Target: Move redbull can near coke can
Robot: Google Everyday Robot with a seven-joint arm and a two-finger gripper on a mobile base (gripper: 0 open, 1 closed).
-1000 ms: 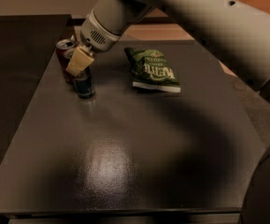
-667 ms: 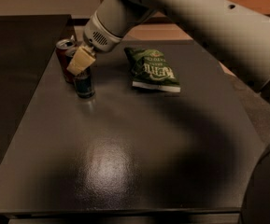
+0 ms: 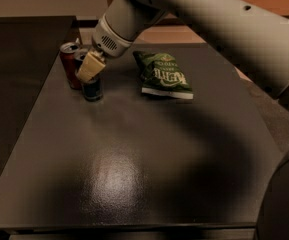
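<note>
Almost nothing has shifted over the past second: the gripper [image 3: 90, 66] sits a trace farther from the coke can [image 3: 70, 66] than it did, the redbull can has shifted slightly back, while the coke can and the bag keep their places. The coke can, red with a silver top, stands upright at the far left of the dark table [image 3: 134, 174]. Just beside it, on its right and slightly nearer the camera, stands the redbull can [image 3: 93, 89], upright with its base on the tabletop; the two appear to touch or nearly touch. Only the dark blue lower part and the silver top of the redbull can show, because the gripper's pale tip lies across its upper body. The gripper thus hangs immediately right of the coke can, over the top of the slim can. Whether it clamps that can or merely surrounds it cannot be told from this view. The grey arm [image 3: 209, 19] rises from the gripper up and to the right, away from the coke can. A green snack bag [image 3: 164, 76] lies flat well to the right of the coke can.
</note>
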